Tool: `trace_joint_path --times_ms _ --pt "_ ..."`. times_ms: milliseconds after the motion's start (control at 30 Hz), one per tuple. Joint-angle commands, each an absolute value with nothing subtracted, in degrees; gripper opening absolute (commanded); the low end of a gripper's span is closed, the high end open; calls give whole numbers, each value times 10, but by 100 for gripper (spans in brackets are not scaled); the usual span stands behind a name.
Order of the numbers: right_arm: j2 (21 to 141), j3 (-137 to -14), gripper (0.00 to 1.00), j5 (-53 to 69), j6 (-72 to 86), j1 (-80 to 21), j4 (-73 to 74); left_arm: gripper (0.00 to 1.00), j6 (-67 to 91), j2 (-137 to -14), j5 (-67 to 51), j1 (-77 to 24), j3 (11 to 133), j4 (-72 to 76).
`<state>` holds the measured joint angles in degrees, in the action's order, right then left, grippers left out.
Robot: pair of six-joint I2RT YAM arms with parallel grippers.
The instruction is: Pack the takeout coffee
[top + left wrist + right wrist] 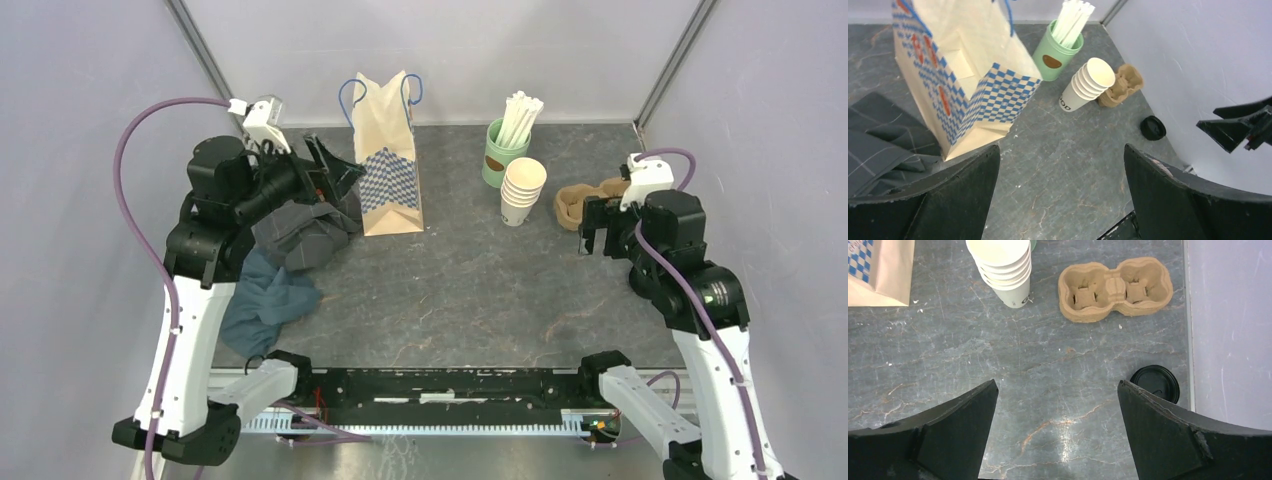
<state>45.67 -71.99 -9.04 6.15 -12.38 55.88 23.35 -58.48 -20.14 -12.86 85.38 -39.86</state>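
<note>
Though five cups point(1004, 275) nest, one lid point(1154, 384).

Pale lavender walls point(90, 60), dark veined stone-look tabletop point(460, 290), metal corner struts point(204, 45)

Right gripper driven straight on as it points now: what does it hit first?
Probably bare grey stone-look tabletop ahead of the open right gripper. The brown pulp two-cup carrier sits beyond, the round black plastic lid off to the side. Depth is unclear.

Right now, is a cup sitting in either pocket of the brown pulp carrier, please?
No, both pockets of the pulp carrier are empty; the stacked paper cups stand beside it.
</note>
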Motion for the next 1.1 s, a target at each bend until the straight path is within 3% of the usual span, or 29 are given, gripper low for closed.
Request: trace_joint_path --times_ms 0,267,400,633,1067 --pt "447 -766 98 -105 57 -126 575 100 173 -573 -234 -144 877 -363" --pt "459 -758 98 -68 55 -127 570 100 183 -585 -244 -168 873 -349" --pt "524 -760 98 -32 81 -126 551 100 206 -594 -235 -172 869 -347" --pt "647 -757 83 -32 206 -129 444 100 244 -602 -251 -173 848 -322" --pt "824 -787 58 -121 248 -135 357 100 233 -622 -225 -184 842 -352"
